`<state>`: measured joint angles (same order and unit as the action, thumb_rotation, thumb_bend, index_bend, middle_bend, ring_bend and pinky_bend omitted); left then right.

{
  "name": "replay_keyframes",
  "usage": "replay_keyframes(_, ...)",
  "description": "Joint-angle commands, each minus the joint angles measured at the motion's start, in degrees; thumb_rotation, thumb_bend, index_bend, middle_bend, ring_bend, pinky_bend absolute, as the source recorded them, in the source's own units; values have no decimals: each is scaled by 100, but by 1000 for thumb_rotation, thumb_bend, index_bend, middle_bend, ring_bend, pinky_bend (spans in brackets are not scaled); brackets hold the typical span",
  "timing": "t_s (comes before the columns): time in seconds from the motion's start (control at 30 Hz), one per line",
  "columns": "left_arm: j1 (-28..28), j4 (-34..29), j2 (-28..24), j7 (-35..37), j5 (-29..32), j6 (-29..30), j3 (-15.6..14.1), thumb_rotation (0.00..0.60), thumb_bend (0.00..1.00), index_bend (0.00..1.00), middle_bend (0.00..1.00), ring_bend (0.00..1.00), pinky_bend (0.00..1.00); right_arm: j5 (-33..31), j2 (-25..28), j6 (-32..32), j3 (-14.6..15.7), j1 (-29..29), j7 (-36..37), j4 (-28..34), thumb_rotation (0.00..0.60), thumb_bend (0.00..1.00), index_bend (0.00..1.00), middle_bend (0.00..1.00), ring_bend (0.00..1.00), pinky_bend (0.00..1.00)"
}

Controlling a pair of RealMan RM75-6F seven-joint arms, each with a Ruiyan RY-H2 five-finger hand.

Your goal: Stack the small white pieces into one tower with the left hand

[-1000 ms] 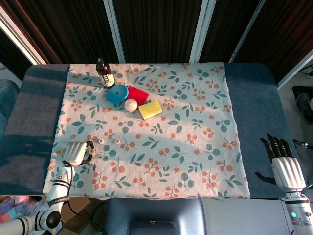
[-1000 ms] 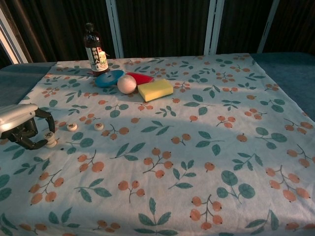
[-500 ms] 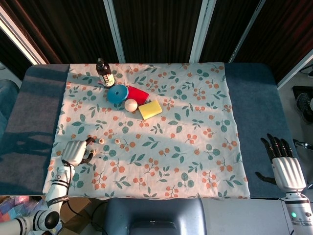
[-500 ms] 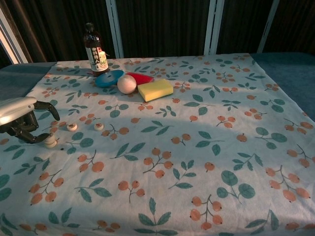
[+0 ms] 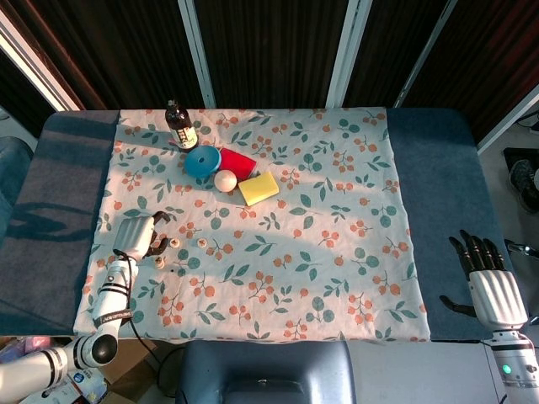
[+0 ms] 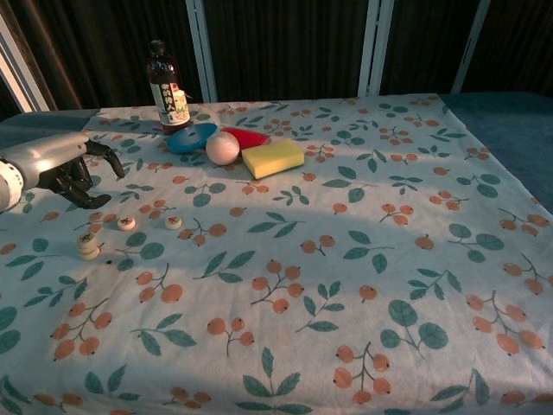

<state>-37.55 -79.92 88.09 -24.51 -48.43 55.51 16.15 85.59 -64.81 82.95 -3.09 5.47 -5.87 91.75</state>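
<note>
- The left hand (image 6: 73, 169), a silver-backed robot hand with dark fingers, hangs at the left edge of the chest view, above the cloth, its fingers loosely spread and curved, holding nothing.
- The short stack of small white round pieces (image 6: 87, 245) stands at lower left of the chest view, below the hand and apart from it; it looks three pieces high and upright.
- Two loose pieces lie to the right of the stack: the nearer small white disc (image 6: 126, 223) and the farther small white disc (image 6: 174, 222), side by side with a gap between them.
- The step in hand, as I judge it, is reaching for the nearer disc. It should go well if the hand comes down from above and pinches the disc by its rim between thumb and a fingertip, without brushing the stack.
- Carry the disc level, centre it over the stack and let go only once it sits flat; a sideways nudge could topple the tower.
- The right hand (image 5: 490, 282) rests at the lower right of the head view, fingers straight and slightly apart, empty.
- The floral-print tablecloth (image 6: 363, 259) may wrinkle, so avoid dragging across it.
</note>
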Motion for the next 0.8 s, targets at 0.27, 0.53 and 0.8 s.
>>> replay_keyframes(0.27, -666, 117, -12, -919, 1274, -507, -134, 600, 367, 362, 1000, 1000, 1000, 18, 30, -44, 17, 15, 63, 7, 600, 156, 0, 0, 0, 0)
replay_keyframes(0.53, -727, 306, 122, -870, 1318, -398, -300, 600, 356, 383, 1000, 1000, 1000, 30, 39, -49, 20, 20, 92, 9, 600, 157, 0, 0, 0, 0)
replay_keyframes(0.8, -754, 483, 275, -885, 1212, -285, -474, 600, 355, 389, 1000, 1000, 1000, 17, 37, -59, 17, 24, 88, 3, 600, 156, 0, 0, 0, 0)
